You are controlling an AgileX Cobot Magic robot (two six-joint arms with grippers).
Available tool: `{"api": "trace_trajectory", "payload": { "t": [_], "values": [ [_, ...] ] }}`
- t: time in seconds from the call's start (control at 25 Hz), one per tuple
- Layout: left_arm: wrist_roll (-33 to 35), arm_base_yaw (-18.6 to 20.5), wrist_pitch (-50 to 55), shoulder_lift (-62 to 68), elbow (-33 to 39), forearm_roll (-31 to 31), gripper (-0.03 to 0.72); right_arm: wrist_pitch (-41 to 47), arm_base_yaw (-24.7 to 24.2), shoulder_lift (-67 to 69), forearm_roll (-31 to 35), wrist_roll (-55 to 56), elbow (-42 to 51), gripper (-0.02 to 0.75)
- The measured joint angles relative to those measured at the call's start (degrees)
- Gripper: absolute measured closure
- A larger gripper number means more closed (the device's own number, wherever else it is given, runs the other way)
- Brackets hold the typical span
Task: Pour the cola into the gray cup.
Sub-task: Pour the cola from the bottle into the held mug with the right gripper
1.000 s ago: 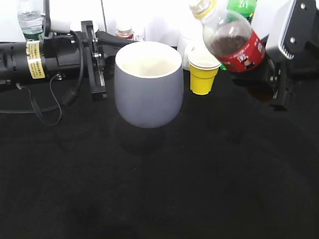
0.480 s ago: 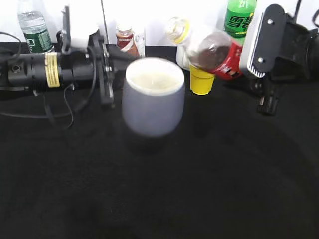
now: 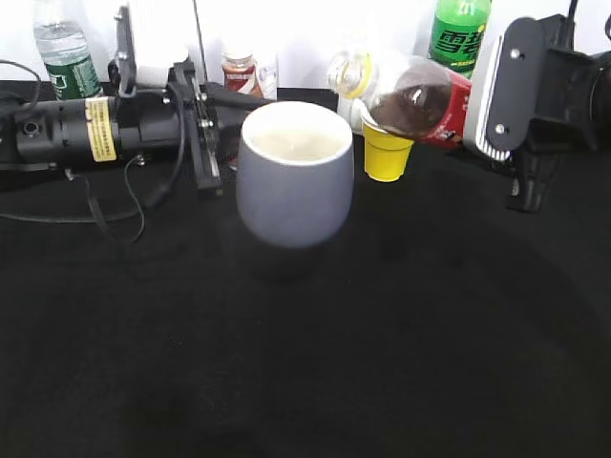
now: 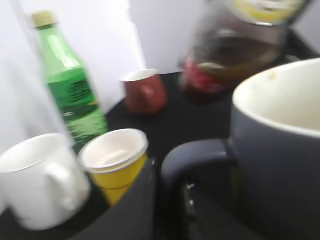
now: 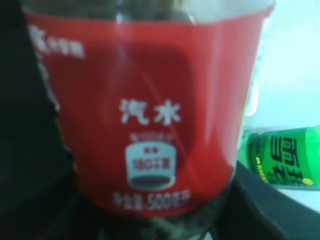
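Observation:
The gray cup (image 3: 294, 181), blue-gray with a white inside, is held up over the back-middle of the black table. My left gripper (image 3: 212, 129) is shut on its handle from the left. The left wrist view shows the handle (image 4: 200, 155) between the dark fingers (image 4: 135, 210). The cola (image 3: 417, 99) is tipped almost flat in my right gripper (image 3: 477, 100), and its yellow-ringed neck (image 3: 348, 72) points left, above and just right of the cup's rim. The red label (image 5: 145, 100) fills the right wrist view. No liquid shows in the cup.
A yellow paper cup (image 3: 386, 153) stands just behind the gray cup's right side. A green soda bottle (image 3: 458, 33), a short brown bottle (image 3: 239, 74) and a water bottle (image 3: 62, 48) line the back wall. A white mug (image 4: 40, 180) and a reddish-brown mug (image 4: 145, 90) show in the left wrist view.
The cola has swung down from a steep tilt to almost flat, and its neck has moved left toward the cup. The left arm has shifted the gray cup slightly right and lower.

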Motion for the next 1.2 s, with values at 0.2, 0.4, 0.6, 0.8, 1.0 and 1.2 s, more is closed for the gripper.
{"api": "trace_trajectory", "payload": {
  "t": [0.2, 0.4, 0.6, 0.8, 1.0, 1.2],
  "values": [
    [0.2, 0.0, 2.2, 0.0, 0.0, -0.1, 0.638, 0.4, 0.0, 0.0, 0.0, -5.0, 0.0, 0.305],
    [-1.6, 0.0, -0.8, 0.0, 0.0, 2.9, 0.638, 3.3, 0.1, 0.0, 0.0, -7.7, 0.0, 0.314],
    [-2.7, 0.0, -1.0, 0.0, 0.0, 5.0, 0.638, 4.9, 0.1, 0.0, 0.0, -8.3, 0.0, 0.314],
    [-2.7, -1.5, -1.2, 1.1, -0.7, 2.4, 0.638, 5.1, 0.1, 0.0, 0.0, -8.4, 0.0, 0.314],
    [-2.8, -2.4, -1.0, 4.0, -2.4, 2.3, 0.638, 5.4, 0.1, 0.0, 0.0, -10.7, 0.0, 0.320],
    [-2.8, -2.4, -1.0, 4.0, -2.8, 2.3, 0.638, 6.2, 0.1, 0.0, 0.0, -14.9, 0.0, 0.321]
  ]
}}
